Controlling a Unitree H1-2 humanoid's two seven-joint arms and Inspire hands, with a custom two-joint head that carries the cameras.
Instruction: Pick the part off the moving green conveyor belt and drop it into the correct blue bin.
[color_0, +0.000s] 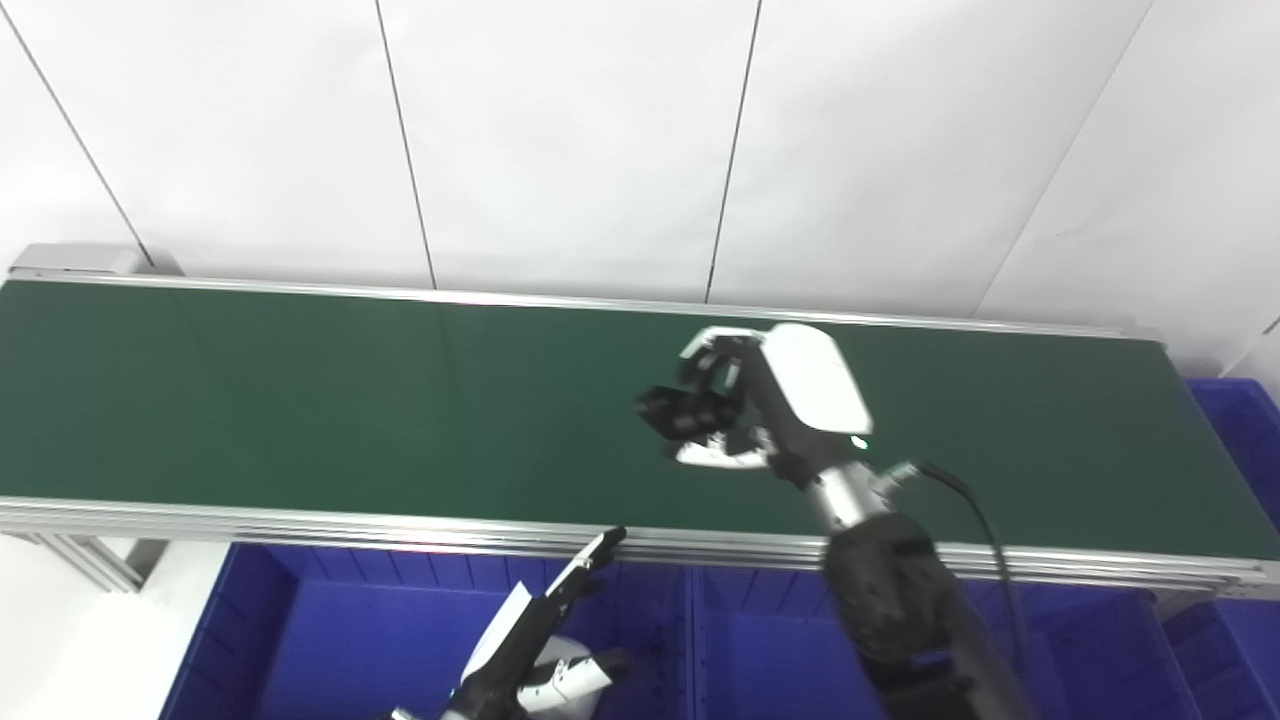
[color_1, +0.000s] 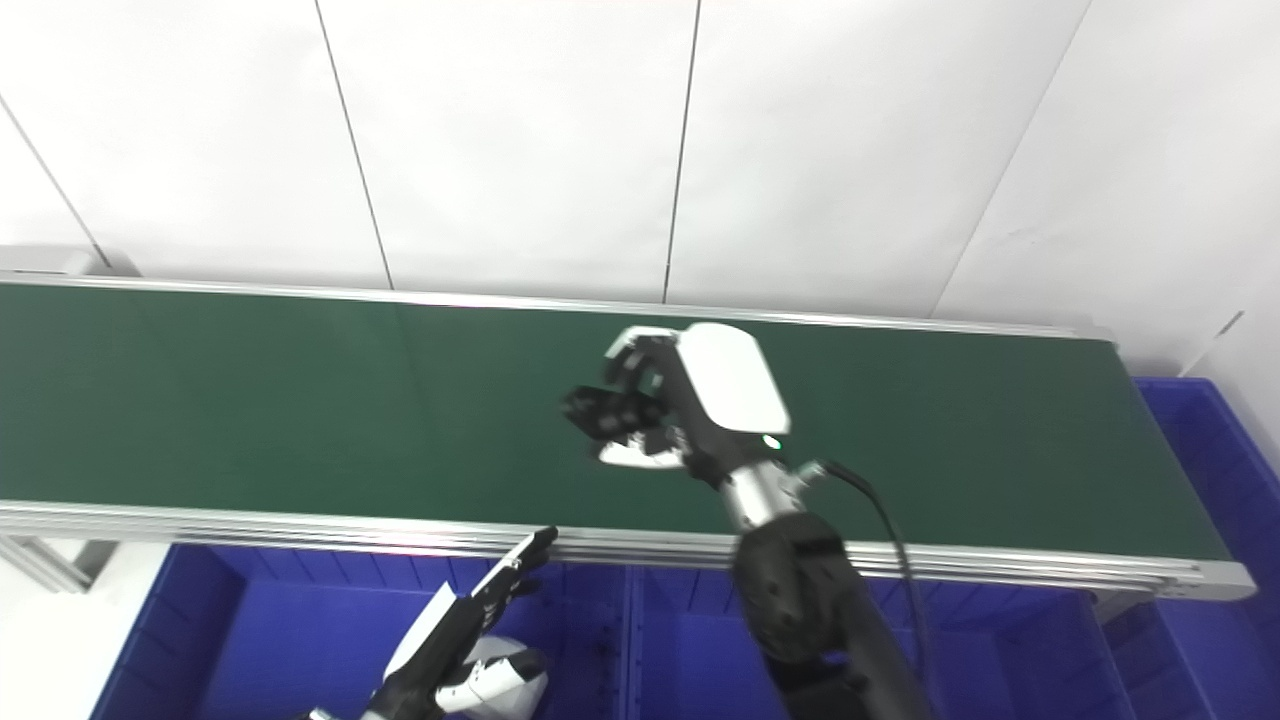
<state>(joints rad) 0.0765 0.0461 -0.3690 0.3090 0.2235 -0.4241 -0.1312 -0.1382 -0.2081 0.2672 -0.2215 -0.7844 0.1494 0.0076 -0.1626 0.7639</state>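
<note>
The green conveyor belt (color_0: 300, 400) runs across the view. My right hand (color_0: 745, 400) is over the middle of the belt, its fingers curled shut around a small black part (color_0: 665, 412) that sticks out to the left of the fingers. It shows the same in the right eye view (color_1: 670, 400). My left hand (color_0: 540, 640) is low at the front, below the belt's near rail, over a blue bin (color_0: 330, 640). Its fingers are straight and together, and it holds nothing.
Blue bins stand side by side below the belt's front rail (color_0: 300, 520); a second one (color_0: 760, 640) is under my right forearm. Another blue bin (color_0: 1245, 420) stands past the belt's right end. A white panelled wall (color_0: 600, 150) rises behind the belt.
</note>
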